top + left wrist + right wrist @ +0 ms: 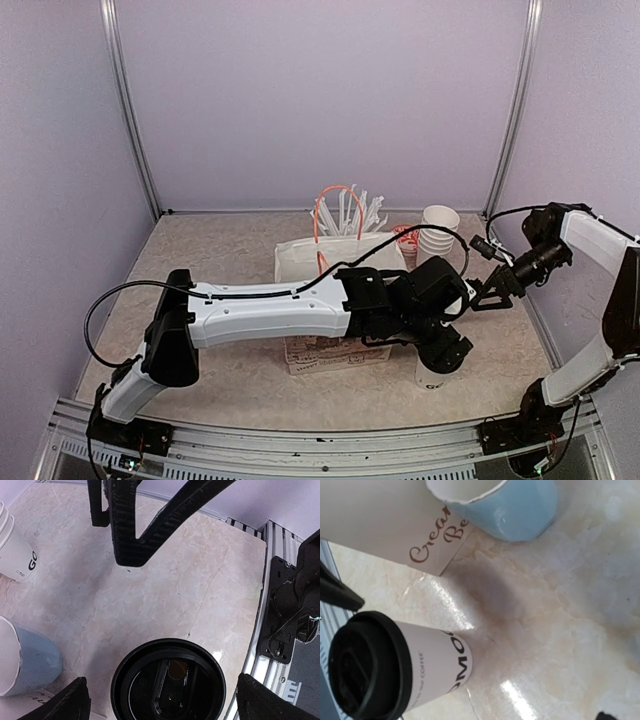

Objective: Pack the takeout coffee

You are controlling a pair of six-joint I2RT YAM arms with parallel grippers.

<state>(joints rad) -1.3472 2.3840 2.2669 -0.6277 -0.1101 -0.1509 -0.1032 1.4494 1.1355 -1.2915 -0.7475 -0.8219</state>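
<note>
One takeout coffee cup (431, 379), white with a black lid, stands on the table near the front right. My left gripper (447, 357) hangs right over it. In the left wrist view the black lid (167, 680) lies between the two fingertips (70, 702), which stand wide apart and clear of it. The right wrist view shows the same cup (395, 665) with black print at its base. My right gripper (487, 293) is open and empty, above the table just behind the cup; it also shows in the left wrist view (127, 535). A second lidded cup is not in view.
A light-blue mug (25, 662) and a printed white bag with orange handles sit just left of the cup. Behind stand stirrers (350, 212) and a stack of lidless cups (438, 230). The table's metal edge (260, 630) is close.
</note>
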